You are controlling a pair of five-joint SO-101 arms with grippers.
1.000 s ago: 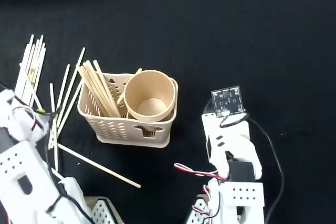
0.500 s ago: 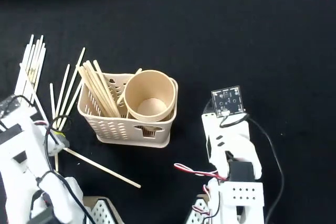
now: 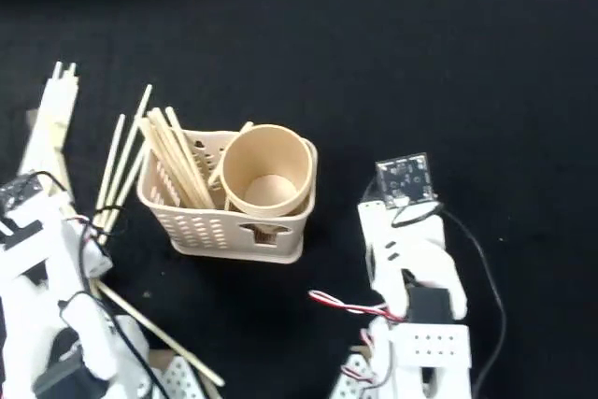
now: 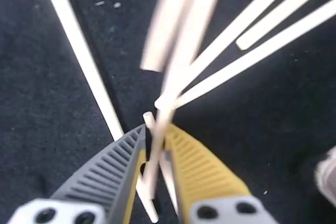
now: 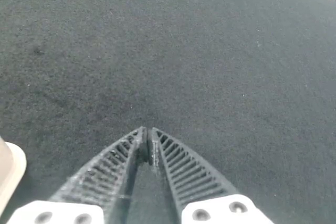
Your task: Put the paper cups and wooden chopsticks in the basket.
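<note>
Left gripper [image 4: 155, 128]: I see it clamped on one chopstick [image 4: 167, 95], at the high view's left edge, left of the basket [image 3: 224, 228].
Right gripper [image 5: 147, 136]: fingers together, lower right of the basket.
Basket: holds paper cup [image 3: 267, 175] and chopstick bundle [image 3: 177, 161], centre-left.

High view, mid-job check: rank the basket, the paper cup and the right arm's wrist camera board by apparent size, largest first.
1. basket
2. paper cup, standing in the basket, so slightly nearer the camera
3. camera board, clearly smallest
</note>
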